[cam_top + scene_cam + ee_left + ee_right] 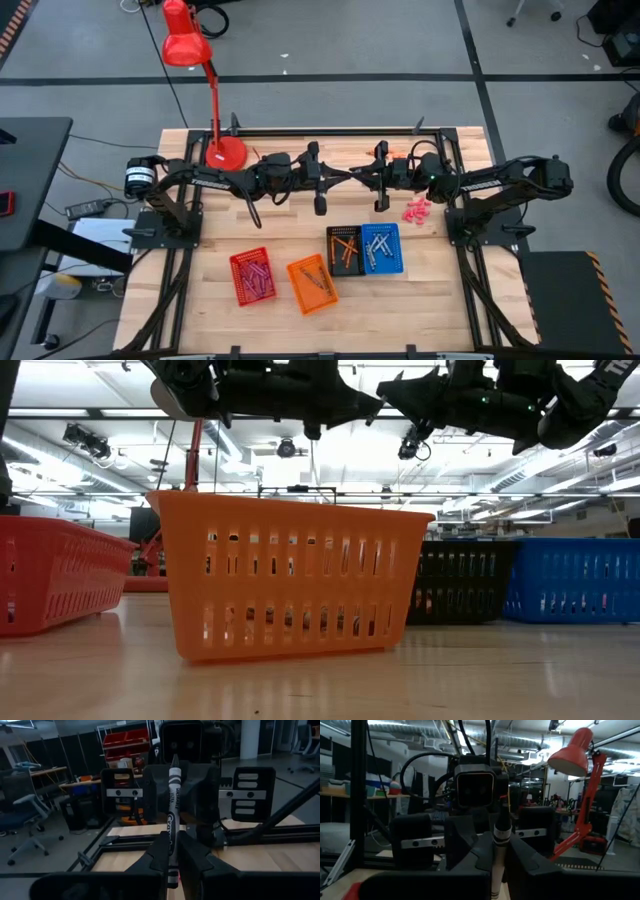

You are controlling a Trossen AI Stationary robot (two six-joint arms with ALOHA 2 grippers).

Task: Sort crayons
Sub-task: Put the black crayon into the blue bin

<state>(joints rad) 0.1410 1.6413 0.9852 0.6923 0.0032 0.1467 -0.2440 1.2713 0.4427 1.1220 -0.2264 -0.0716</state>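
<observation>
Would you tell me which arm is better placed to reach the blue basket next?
Right: the right gripper, shut on a crayon, hangs nearer the blue basket than the left gripper.

Four baskets (315,283) crowd the near table (430,300); lamp (190,45) behind.

Both arms are dark, near-black, built of slim tubular links joined by bulkier blocky housings. The left arm (215,178) carries a round silver-faced motor cap at its shoulder end; the right arm (500,178) shows a small green light near its wrist. Black cables loop along the links and hang in arcs below the left forearm. Seen head-on, each wrist has a square black camera box above wide flat carriage plates with pale silvery slotted strips and small screws. The fingers (157,852) are matte black, angular and tapered.
</observation>
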